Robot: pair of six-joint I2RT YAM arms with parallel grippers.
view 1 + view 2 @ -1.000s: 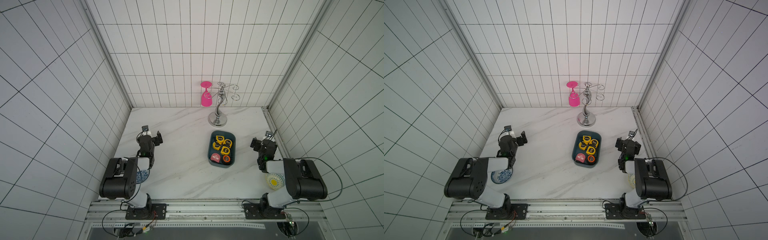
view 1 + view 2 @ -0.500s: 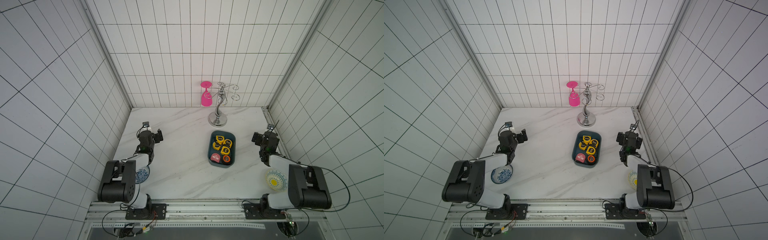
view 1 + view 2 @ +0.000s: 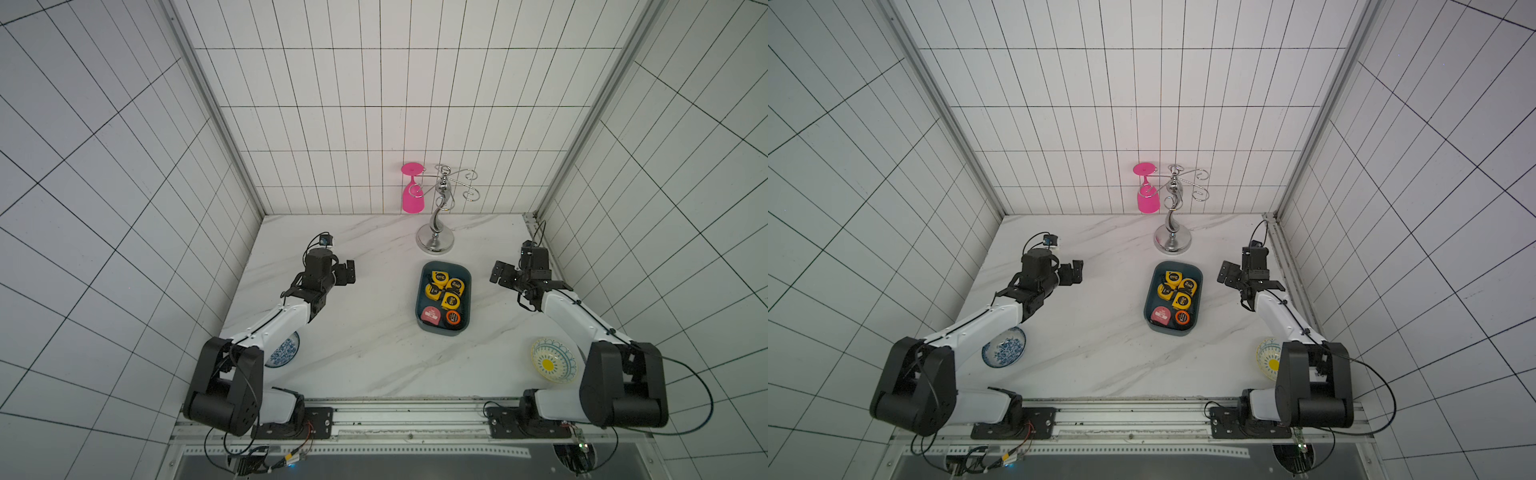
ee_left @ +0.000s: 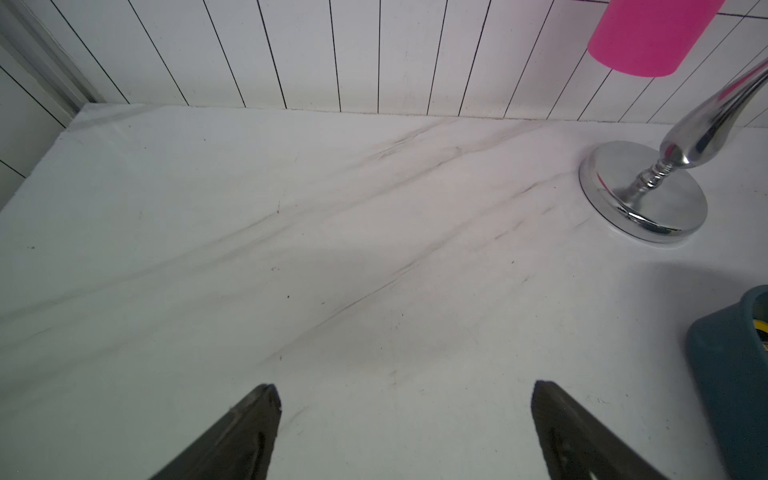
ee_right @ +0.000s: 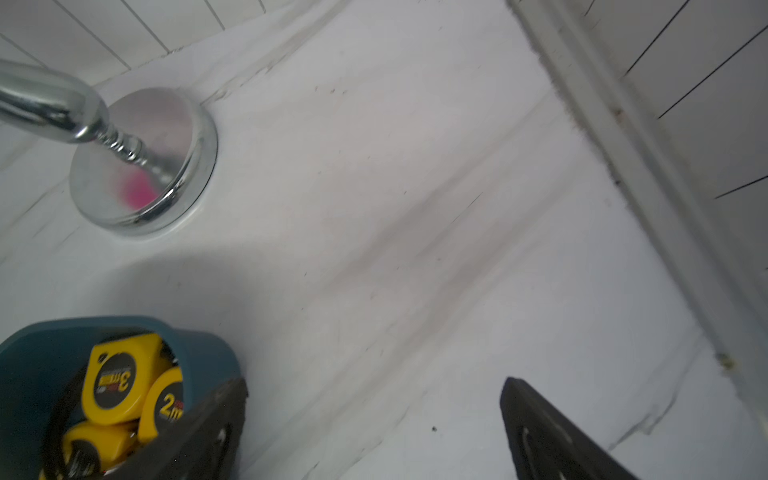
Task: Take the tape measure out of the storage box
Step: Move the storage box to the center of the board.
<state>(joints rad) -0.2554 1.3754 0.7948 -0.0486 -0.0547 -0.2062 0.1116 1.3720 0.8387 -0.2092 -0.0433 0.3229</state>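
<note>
Right gripper [image 3: 508, 276] hangs empty, jaws wide apart, between the storage box [image 3: 419, 299] and the tabletop's right edge. Nearest yellow tape measure [image 3: 456, 285] inside the box looks rigid, dense and smooth-cased; pinching squarely across its case seems safest.

Left claw [image 3: 347, 272], right claw [image 3: 498, 275] reached farther forward

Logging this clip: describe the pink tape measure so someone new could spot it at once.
On the marble table, the teal storage box sits before the chrome stand. The pink tape measure lies at its end nearer the robot, beside an orange-and-black one; the other four are yellow.
</note>
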